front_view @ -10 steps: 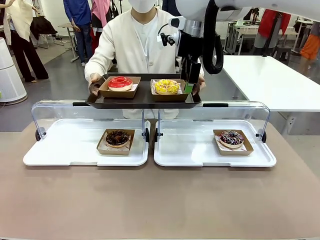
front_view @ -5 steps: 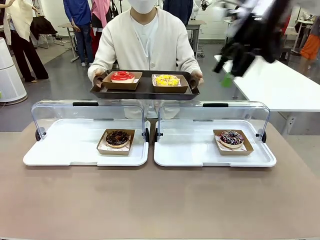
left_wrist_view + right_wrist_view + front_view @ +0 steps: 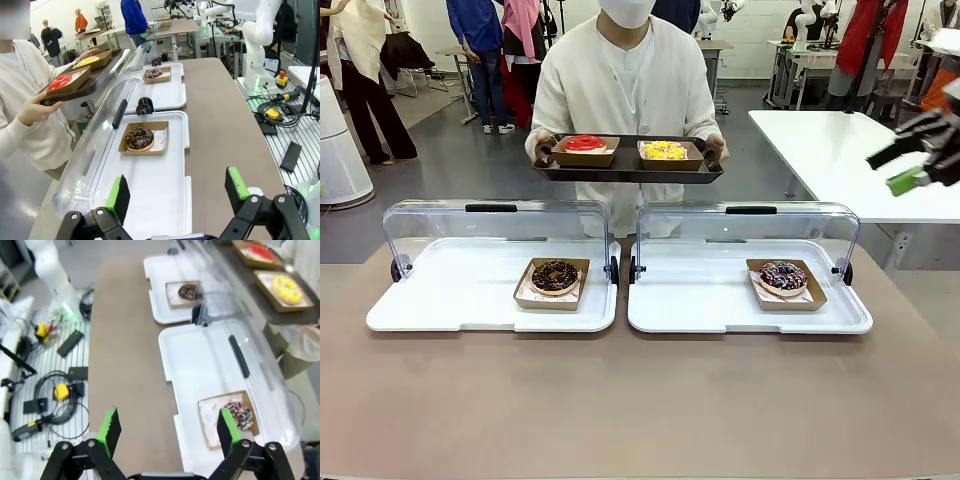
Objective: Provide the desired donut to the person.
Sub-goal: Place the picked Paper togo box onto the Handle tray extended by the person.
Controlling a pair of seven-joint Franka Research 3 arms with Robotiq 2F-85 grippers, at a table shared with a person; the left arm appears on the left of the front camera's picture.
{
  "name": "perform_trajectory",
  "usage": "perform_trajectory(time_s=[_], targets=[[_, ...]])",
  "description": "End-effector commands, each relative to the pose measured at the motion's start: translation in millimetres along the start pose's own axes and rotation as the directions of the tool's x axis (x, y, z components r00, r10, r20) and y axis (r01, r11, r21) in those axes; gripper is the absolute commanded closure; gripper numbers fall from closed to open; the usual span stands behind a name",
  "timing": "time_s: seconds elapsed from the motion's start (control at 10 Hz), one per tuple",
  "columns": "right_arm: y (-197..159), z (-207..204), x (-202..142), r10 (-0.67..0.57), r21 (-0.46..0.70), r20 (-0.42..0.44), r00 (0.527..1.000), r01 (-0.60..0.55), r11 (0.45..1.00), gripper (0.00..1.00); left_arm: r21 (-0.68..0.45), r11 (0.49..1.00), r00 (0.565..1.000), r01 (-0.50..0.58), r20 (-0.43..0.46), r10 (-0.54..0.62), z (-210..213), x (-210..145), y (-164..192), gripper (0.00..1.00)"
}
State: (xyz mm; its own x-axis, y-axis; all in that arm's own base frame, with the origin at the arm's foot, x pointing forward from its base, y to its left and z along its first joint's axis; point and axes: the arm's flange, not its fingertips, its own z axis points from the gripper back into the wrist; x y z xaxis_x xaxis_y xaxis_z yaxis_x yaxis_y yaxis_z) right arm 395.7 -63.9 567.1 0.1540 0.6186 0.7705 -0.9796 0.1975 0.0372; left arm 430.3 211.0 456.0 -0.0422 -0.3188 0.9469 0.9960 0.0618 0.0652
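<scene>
The person [image 3: 625, 90] stands at the far side holding a dark tray [image 3: 628, 172] bearing a red donut [image 3: 585, 144] and a yellow donut [image 3: 664, 151]. The right gripper [image 3: 920, 160], jaws spread and empty, hangs at the far right, well apart from the tray. The left gripper [image 3: 176, 195] is likewise spread and empty. The tray's long axis runs left-right.

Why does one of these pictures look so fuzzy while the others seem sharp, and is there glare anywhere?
Right wrist view: soft all over, the sprinkled donut in its cardboard tray smeared. Front view: sharp, though the right gripper at the edge is blurred. Left wrist view: crisp but wide-angle, bending the brown table; reflections streak the clear plastic lid.
</scene>
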Motion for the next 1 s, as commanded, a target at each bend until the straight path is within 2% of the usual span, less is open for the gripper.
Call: perform_trajectory(time_s=[0.0, 0.1, 0.4, 0.8, 0.9], targets=[[-1, 5, -29, -0.031, 0.006, 0.099, 0.995, 0.031, 1.000, 0.00, 0.002, 1.000, 1.000, 0.005, 0.001, -0.005, 0, 2, -2, 0.00], [0, 13, -54, -0.059, -0.007, 0.142, 0.988, 0.061, 0.998, 0.00, 0.002, 1.000, 1.000, 0.005, 0.001, -0.005, 0, 2, -2, 0.00], [-1, 30, -91, -0.069, -0.051, 0.198, 0.978, 0.081, 0.995, 0.00, 0.002, 1.000, 1.000, 0.005, 0.001, -0.005, 0, 2, -2, 0.00], [-10, 31, -106, -0.046, -0.073, 0.225, 0.973, 0.064, 0.995, 0.00, 0.002, 1.000, 1.000, 0.005, 0.001, -0.005, 0, 2, -2, 0.00], [-4, 36, -106, -0.076, -0.065, 0.178, 0.981, 0.089, 0.994, 0.00, 0.002, 1.000, 1.000, 0.005, 0.001, -0.005, 0, 2, -2, 0.00]])
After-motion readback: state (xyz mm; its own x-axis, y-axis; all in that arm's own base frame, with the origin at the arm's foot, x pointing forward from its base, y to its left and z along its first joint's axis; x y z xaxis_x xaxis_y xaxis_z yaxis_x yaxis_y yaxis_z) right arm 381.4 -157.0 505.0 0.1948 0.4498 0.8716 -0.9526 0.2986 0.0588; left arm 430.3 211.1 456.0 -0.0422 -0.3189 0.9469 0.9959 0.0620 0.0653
